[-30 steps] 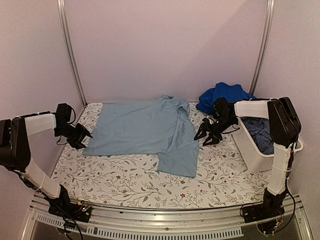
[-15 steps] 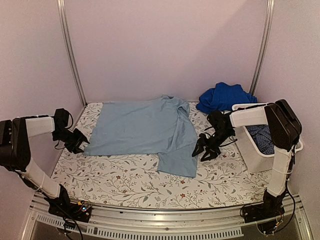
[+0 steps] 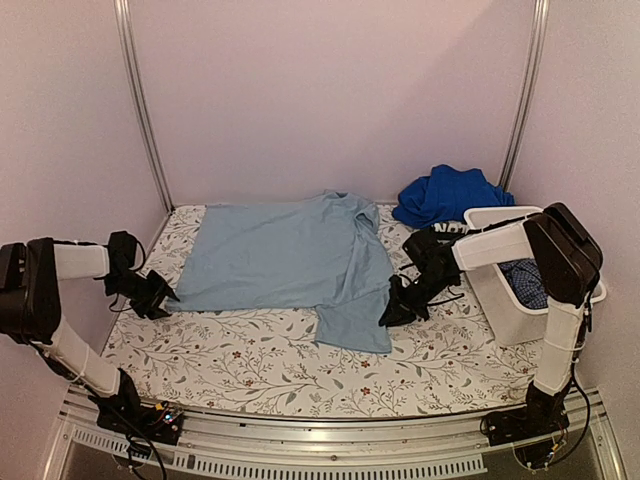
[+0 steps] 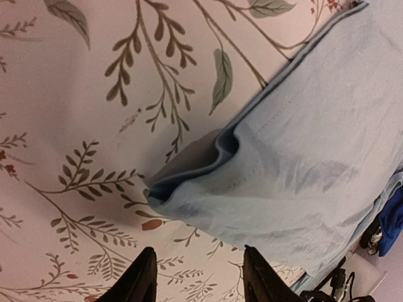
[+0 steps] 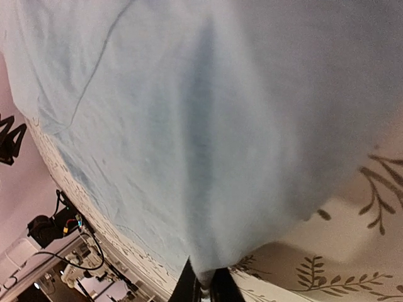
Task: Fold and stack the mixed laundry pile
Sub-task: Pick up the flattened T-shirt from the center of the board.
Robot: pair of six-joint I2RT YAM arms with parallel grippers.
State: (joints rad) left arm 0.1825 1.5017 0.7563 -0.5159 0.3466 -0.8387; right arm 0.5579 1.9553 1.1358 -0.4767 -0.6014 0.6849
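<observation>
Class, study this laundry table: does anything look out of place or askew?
Yes. The pale blue shirt lies spread out, but its left corner is curled up off the table cover. A royal blue garment sits bunched at the back, beside the white tub, not folded.

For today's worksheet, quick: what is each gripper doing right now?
Left gripper: open, holding nothing, near the pale blue shirt.
Right gripper: closed on that shirt's edge.
</observation>
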